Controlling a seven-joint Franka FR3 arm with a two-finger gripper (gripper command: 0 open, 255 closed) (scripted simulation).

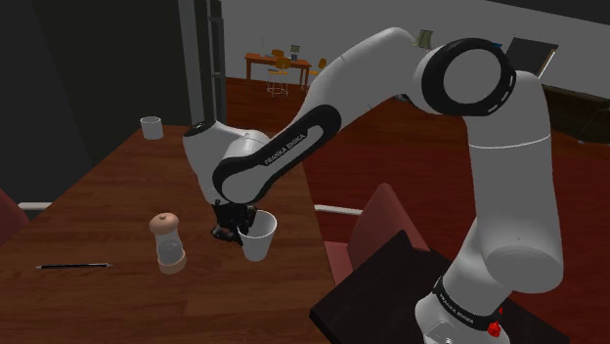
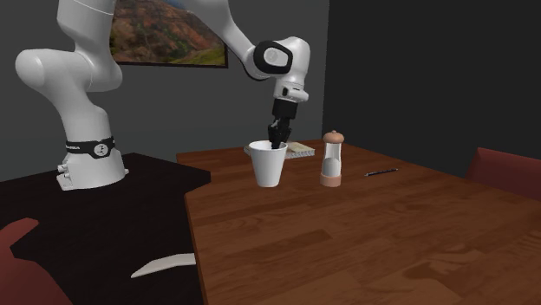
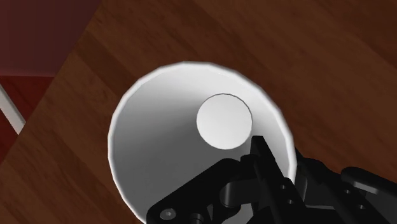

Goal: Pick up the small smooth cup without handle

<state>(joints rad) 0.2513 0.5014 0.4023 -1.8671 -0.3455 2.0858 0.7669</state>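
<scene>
Hand [image 1: 237, 233] tight on white cup [image 1: 262, 239] rim, grinder [image 1: 169, 242] nr, pen [image 1: 73, 265] & 2nd cup [image 1: 151, 127] farther off

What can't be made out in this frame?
- Base of the white handleless cup: neither the shoulder nor the second exterior view shows whether it clears the wooden table.
- Cup rim under the black hand: covered by it, wrist view.
- Thin dark stick: too small to identify, shoulder view.
- Flat pale item: partly behind the cup, second exterior view.
</scene>
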